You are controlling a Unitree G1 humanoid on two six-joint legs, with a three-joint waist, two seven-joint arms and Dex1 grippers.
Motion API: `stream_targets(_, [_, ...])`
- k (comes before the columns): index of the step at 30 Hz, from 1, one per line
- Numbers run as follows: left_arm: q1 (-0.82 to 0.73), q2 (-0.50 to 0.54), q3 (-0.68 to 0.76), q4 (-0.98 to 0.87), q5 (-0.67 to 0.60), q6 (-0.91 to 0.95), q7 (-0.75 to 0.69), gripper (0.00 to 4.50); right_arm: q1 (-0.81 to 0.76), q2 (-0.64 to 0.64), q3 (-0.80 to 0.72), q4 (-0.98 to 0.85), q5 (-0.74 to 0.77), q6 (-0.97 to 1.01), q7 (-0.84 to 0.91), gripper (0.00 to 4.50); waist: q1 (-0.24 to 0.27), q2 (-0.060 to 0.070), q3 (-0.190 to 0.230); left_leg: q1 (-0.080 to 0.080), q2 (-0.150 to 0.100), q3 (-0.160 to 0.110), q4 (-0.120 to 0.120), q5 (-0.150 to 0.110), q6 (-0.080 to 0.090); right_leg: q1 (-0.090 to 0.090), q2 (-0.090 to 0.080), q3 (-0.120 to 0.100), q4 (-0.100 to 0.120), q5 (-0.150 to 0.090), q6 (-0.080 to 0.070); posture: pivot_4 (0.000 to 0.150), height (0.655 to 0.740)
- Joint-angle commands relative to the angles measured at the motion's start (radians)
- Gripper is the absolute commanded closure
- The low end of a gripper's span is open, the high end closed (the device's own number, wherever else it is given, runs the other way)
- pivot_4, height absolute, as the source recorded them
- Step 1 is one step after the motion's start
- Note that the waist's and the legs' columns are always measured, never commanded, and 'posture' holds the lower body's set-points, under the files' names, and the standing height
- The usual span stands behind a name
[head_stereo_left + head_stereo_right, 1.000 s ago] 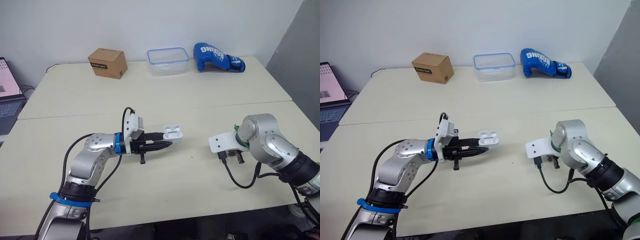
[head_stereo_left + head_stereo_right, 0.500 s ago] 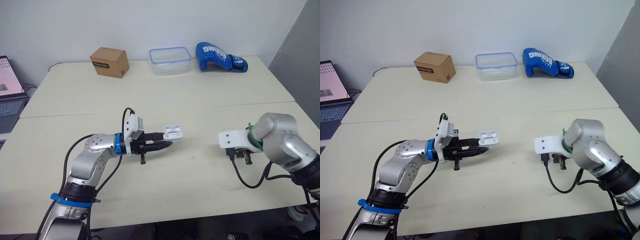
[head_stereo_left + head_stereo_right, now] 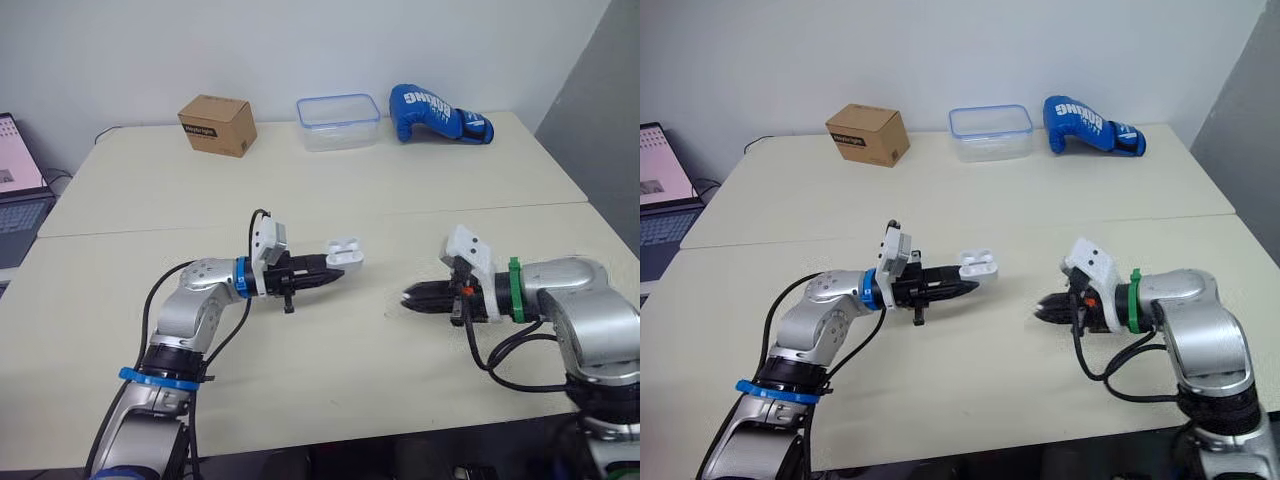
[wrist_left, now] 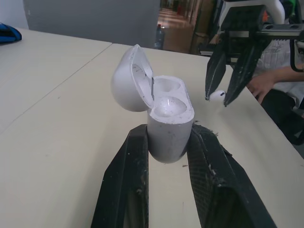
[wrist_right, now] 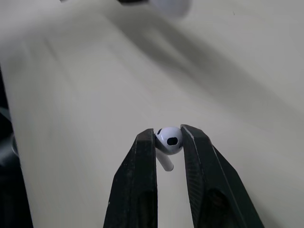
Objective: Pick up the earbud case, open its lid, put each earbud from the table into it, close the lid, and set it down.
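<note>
Grips case (image 3: pixel 343 252) in left gripper (image 3: pixel 322 273), lid open, wells turned right to receive. Pinches earbud (image 5: pixel 169 140) in right gripper (image 3: pixel 408 297), aimed left at case.

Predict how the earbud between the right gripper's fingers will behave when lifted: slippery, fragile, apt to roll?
The earbud looks glossy and rounded, so it may slip or twist in the right gripper. Small beside the fingers, it is probably light. Released, it would likely roll.

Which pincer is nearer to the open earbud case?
Left. The left pincer is shut on the earbud case, gripping its body with the lid open. The right pincer is apart from it, on the robot's right side, pointing toward it and holding an earbud.
</note>
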Motion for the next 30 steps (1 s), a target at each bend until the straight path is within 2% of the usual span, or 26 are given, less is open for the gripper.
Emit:
stream_targets(1, [-0.031, -0.004, 0.003, 0.016, 0.005, -0.027, -0.026, 3.73, 0.002, 0.107, -0.092, -0.085, 0.085, 0.009, -0.128, 4.11, -0.001, 0.000, 0.000, 0.000, 0.000, 0.000, 0.000, 0.000, 0.000, 0.000, 0.000, 0.000, 0.000, 0.000, 0.000, 0.150, 0.7307])
stream_targets(4, [-0.043, -0.006, 0.002, 0.030, 0.009, -0.028, -0.036, 3.73, 0.004, 0.192, -0.105, -0.114, 0.136, -0.016, -0.225, 4.11, -0.003, 0.000, 0.000, 0.000, 0.000, 0.000, 0.000, 0.000, 0.000, 0.000, 0.000, 0.000, 0.000, 0.000, 0.000, 0.150, 0.7307])
stream_targets(14, [-0.054, -0.019, 0.005, 0.042, 0.029, -0.047, -0.033, 3.73, -0.020, 0.295, 0.007, -0.091, 0.208, -0.156, -0.486, 4.11, -0.006, 0.001, 0.000, 0.001, 0.000, 0.000, 0.000, 0.000, 0.000, -0.001, 0.000, 0.000, 0.001, 0.000, 0.000, 0.150, 0.7307])
stream_targets(30, [-0.061, -0.060, 0.015, 0.033, 0.029, -0.039, 0.018, 3.73, -0.034, 0.352, 0.106, -0.052, 0.288, -0.193, -0.734, 4.11, -0.007, 0.001, 0.000, 0.001, 0.000, -0.001, -0.001, 0.000, 0.000, -0.001, 0.000, 0.000, 0.001, 0.000, 0.000, 0.150, 0.7307])
